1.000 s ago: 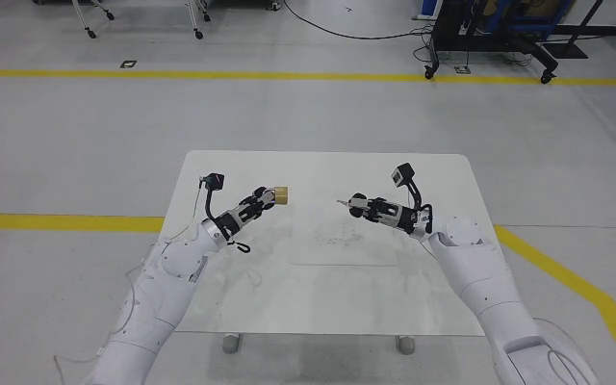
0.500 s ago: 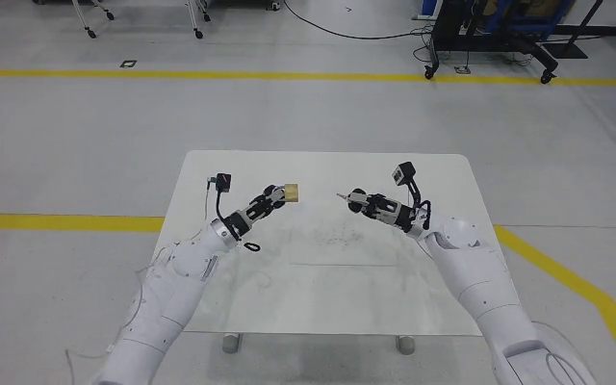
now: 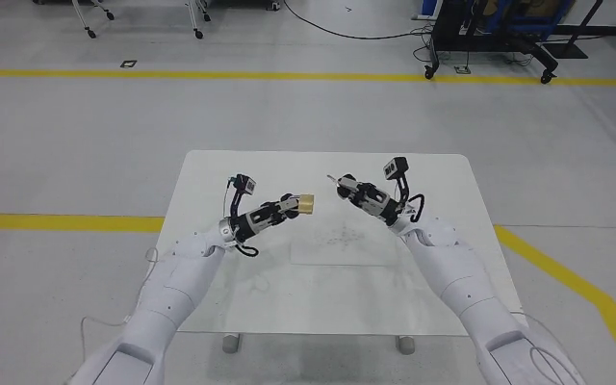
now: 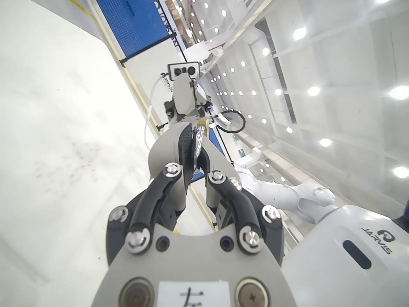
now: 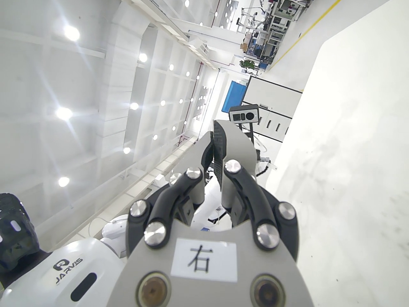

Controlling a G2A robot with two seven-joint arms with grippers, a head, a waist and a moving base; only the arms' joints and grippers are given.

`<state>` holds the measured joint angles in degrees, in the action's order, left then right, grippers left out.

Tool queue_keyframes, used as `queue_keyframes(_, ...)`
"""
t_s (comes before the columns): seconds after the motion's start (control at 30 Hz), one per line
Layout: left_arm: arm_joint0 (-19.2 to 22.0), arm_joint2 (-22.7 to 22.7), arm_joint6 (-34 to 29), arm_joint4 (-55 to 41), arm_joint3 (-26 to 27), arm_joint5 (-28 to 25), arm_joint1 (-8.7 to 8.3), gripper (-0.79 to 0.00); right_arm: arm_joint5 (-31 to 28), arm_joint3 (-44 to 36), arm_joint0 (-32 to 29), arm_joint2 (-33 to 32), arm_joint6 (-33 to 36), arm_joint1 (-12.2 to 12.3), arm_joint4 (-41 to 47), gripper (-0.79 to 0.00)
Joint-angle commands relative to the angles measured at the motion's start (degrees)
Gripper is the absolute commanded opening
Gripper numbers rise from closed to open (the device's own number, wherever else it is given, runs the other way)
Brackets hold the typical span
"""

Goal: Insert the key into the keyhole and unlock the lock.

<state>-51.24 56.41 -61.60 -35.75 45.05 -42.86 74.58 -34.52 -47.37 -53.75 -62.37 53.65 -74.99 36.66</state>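
Left fingers [image 4: 184, 142] clenched on the lock [image 3: 304, 203]. In the left wrist view the silver shackle [image 4: 196, 148] sits pinched between the two black pads, with a bit of the brass body poking out past the tips. From the top view the brass body sticks out beyond the fingers toward the right arm, and the lock is held in the air over the middle of the table [image 3: 385, 289], not touching it.

Right fingers [image 5: 219, 143] also clenched, pads pressed together on the key [image 3: 334, 179]. Its thin tip shows in the top view, poking out past the fingers toward the far side of the table and slightly toward the left arm. In the right wrist view the key itself is too hidden by the pads to make out.

Lock and key are near each other but apart, with a clear gap between them; the key sits a little farther back than the lock. Keyhole can't be made out. Both arms come in from the near corners of the table, wrists angled toward each other.
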Motion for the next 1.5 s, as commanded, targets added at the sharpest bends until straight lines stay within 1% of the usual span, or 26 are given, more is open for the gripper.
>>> queue_keyframes(0.0, -0.2, -1.0, 0.3, 0.9, 0.8, -0.2, -0.04, -0.785, -0.4, 1.2, 0.9, 0.9, 1.0, -0.6, 1.4, -0.785)
queue_keyframes(0.3, -0.4, -4.8, 0.6, 1.7, 3.3, -0.5, -0.50, -0.785, -1.3, 5.1, 3.7, 3.9, 4.2, -2.5, 2.9, -0.785)
queue_keyframes(0.43, 0.0, -5.5, 1.2, 1.6, 2.4, -1.1, -0.84, -0.785, -1.1, 6.3, 4.1, 4.5, 6.6, -3.1, 4.3, -0.785)
queue_keyframes(0.57, 0.8, -6.3, 1.2, 0.8, 0.6, -1.1, -0.86, -0.785, -0.8, 7.0, 4.4, 4.6, 11.6, -3.3, 6.2, -0.785)
queue_keyframes(0.67, 1.7, -6.9, 1.1, 0.7, -1.1, -0.9, -0.69, -0.785, -0.8, 7.6, 4.9, 4.8, 15.2, -3.3, 5.6, -0.785)
queue_keyframes(0.73, 2.1, -7.3, 1.0, 0.1, -1.9, -0.9, -0.51, -0.785, 0.1, 7.4, 5.2, 5.1, 16.3, -3.2, 4.5, -0.785)
queue_keyframes(0.9, 2.8, -7.9, 1.3, -0.8, -3.4, -1.1, -0.29, -0.785, 1.1, 7.2, 5.4, 5.9, 17.2, -3.3, 2.4, -0.785)
queue_keyframes(1.03, 3.6, -7.8, 1.4, -1.9, -6.1, -1.2, -0.01, -0.785, 0.8, 6.7, 5.2, 5.8, 17.0, -3.4, 2.7, -0.785)
queue_keyframes(1.3, 3.6, -7.8, 1.4, -1.9, -6.1, -1.2, -0.01, -0.785, 0.3, 6.7, 4.9, 5.0, 16.5, -3.3, 3.8, -0.785)
queue_keyframes(1.4, 3.2, -8.2, 7.3, 3.4, -5.4, 2.6, -0.12, -0.785, 0.3, 6.7, 4.9, 5.0, 16.5, -3.3, 3.8, -0.785)
queue_keyframes(1.47, 2.8, -8.4, 9.8, 3.9, -3.9, 7.6, -0.01, -0.785, 0.7, 5.8, 4.5, 4.8, 15.5, -3.2, 3.7, -0.785)
